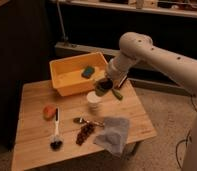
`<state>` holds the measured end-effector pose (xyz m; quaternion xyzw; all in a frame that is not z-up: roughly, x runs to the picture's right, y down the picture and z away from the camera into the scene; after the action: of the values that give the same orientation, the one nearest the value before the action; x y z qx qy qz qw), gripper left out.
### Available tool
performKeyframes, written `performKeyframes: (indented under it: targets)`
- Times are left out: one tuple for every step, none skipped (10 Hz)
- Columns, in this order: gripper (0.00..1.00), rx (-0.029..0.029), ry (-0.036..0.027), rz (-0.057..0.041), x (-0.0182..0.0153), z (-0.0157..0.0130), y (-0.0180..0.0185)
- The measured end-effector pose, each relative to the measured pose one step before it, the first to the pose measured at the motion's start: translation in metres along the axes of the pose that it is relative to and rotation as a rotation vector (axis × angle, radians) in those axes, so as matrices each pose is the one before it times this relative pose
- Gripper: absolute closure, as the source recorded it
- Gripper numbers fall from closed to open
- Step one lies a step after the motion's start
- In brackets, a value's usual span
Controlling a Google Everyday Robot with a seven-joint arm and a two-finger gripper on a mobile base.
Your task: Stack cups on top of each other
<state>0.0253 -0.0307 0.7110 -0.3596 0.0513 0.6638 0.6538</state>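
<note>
A white ribbed cup (94, 101) stands upright on the wooden table (32, 120), just in front of the yellow tub. My gripper (105, 86) hangs at the end of the white arm, just above and to the right of the white cup. It is shut on a dark green-black cup (103, 87), held in the air and tilted, with its bottom close to the white cup's rim.
A yellow tub (72, 75) with a green sponge (88, 72) stands at the back of the table. An orange thing (49, 111), a black brush (56, 131), a spoon (87, 121), dark brown bits (84, 133) and a grey cloth (114, 134) lie at the front.
</note>
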Motion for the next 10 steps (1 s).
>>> performKeyframes:
  targets:
    - [1.0,0.01156,0.00632,-0.00755,-0.01028,0.00588,0.01185]
    - [1.0,0.02273,0.00675,-0.00252,-0.00909,0.00853,0.00509]
    - [1.0,0.01839,0.00286,-0.00064,-0.00478,0.00638,0.00098]
    - [1.0,0.01581,0.00124,0.00174,-0.00277,0.00399,-0.00152]
    - [1.0,0.01776,0.00333,0.00542,-0.00377,0.0071,-0.00274]
    - [1.0,0.01018,0.0046,0.00714,-0.00298,0.00686,-0.00363]
    - [1.0,0.0082,0.00504,0.00762,-0.00235,0.00638,-0.00474]
    - [1.0,0.00968,0.00635,0.01391,-0.00501,0.00716,-0.00702]
    - [1.0,0.00888,0.00588,0.0068,-0.00336,0.00699,-0.00542]
    - [1.0,0.0032,0.00738,0.00437,-0.00326,0.00619,-0.00172]
